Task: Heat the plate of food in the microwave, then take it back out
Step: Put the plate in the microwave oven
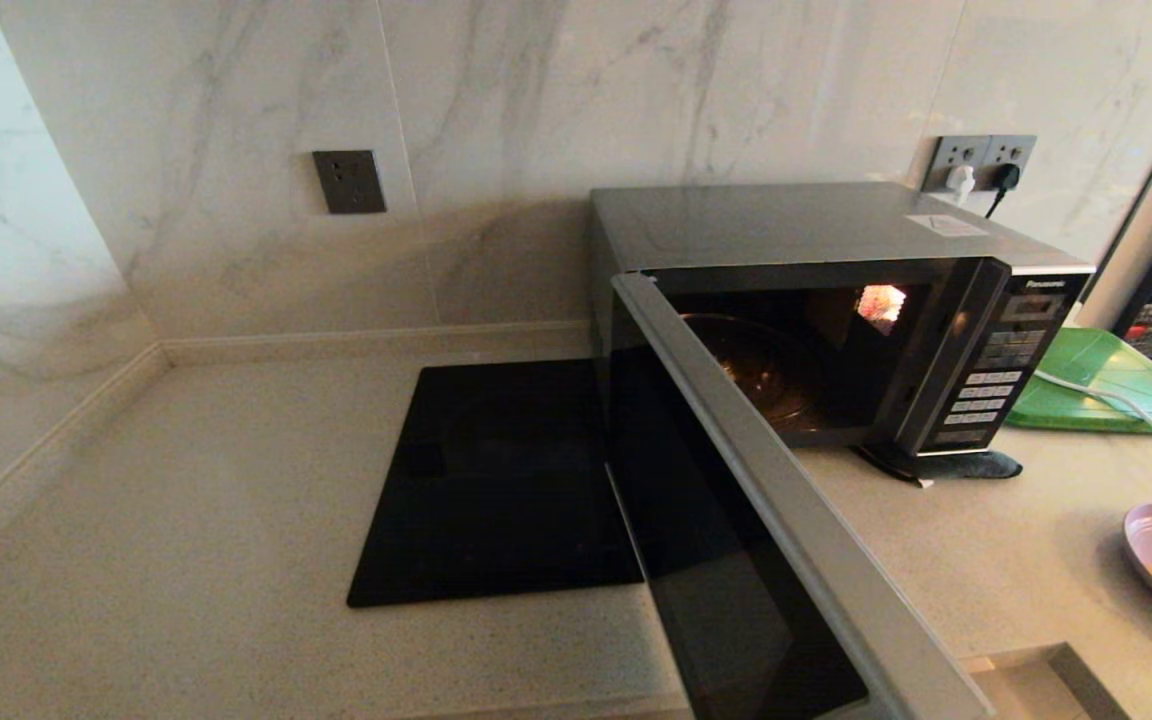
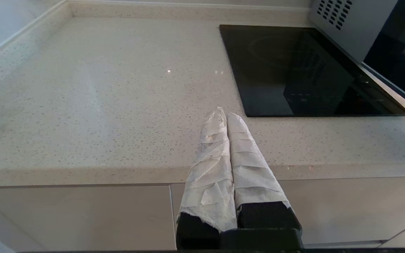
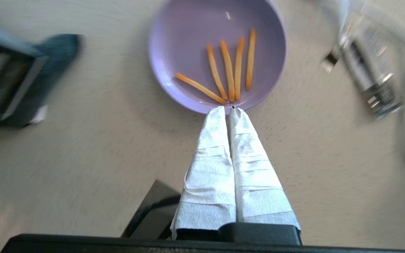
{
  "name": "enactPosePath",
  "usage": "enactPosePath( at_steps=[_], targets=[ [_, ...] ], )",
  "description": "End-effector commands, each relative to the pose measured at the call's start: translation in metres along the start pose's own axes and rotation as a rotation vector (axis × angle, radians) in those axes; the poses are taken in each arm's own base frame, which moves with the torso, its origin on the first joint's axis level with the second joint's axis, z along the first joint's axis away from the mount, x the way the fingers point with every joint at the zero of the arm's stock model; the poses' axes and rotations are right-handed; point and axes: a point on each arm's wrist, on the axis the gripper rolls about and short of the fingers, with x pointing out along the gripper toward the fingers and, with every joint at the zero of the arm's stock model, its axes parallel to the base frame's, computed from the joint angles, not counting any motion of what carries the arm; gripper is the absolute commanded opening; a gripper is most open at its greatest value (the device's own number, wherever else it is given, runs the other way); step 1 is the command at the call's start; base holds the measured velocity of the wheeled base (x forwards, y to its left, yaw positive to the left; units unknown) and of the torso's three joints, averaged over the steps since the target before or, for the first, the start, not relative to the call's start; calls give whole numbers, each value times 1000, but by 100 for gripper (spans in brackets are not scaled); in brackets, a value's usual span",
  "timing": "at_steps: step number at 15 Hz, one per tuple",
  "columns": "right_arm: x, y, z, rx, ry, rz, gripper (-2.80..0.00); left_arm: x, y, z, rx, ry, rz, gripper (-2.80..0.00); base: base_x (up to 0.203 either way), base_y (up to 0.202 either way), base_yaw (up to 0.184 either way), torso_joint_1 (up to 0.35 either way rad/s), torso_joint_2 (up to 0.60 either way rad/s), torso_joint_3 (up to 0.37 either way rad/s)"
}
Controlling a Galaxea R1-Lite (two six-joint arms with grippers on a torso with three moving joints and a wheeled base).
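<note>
Speckled beige stone bench (image 1: 186, 500) is carrying the door-open silver-grey microwave (image 1: 836, 230); lilac plate of golden fries (image 3: 216, 52) is lying beside it. Right pincer (image 3: 229, 109) is hovering closed above the plate's rim; left pincer (image 2: 225, 114) is idling closed.

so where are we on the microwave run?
Done: microwave door open, cavity lit and empty. In hand: shut right end effector above the counter by the plate of food, not gripping. Left: load, heat, retrieve. Left end effector parked over the counter's front edge.
</note>
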Motion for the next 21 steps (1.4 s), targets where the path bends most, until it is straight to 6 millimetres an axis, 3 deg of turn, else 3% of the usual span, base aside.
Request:
enactPosePath(
  at_steps=[1,2,5,8,9,14,18,21],
  targets=[
    [59,3,2,45,140,-62,-280,0,0,0,-1,-1,1,-280,0,0,0,0,0,0],
    [61,3,1,56,164,-40,-280,0,0,0,-1,-1,1,-280,0,0,0,0,0,0],
    [35,15,-5,-43,196,201,-280,0,0,0,-1,-1,1,-280,0,0,0,0,0,0],
    [61,20,-9,24,245,101,-280,0,0,0,-1,-1,0,-280,0,0,0,0,0,0],
    [70,16,-9,50,254,61,0,0,0,0,-1,-1,1,-280,0,0,0,0,0,0],
    [87,-12,3,163,216,-6,0,0,0,0,-1,-1,0,-280,0,0,0,0,0,0],
    [132,-44,12,385,267,-114,0,0,0,0,-1,-1,0,-280,0,0,0,0,0,0],
    [154,-70,10,469,314,-170,0,0,0,0,-1,-1,0,-280,0,0,0,0,0,0]
  ],
)
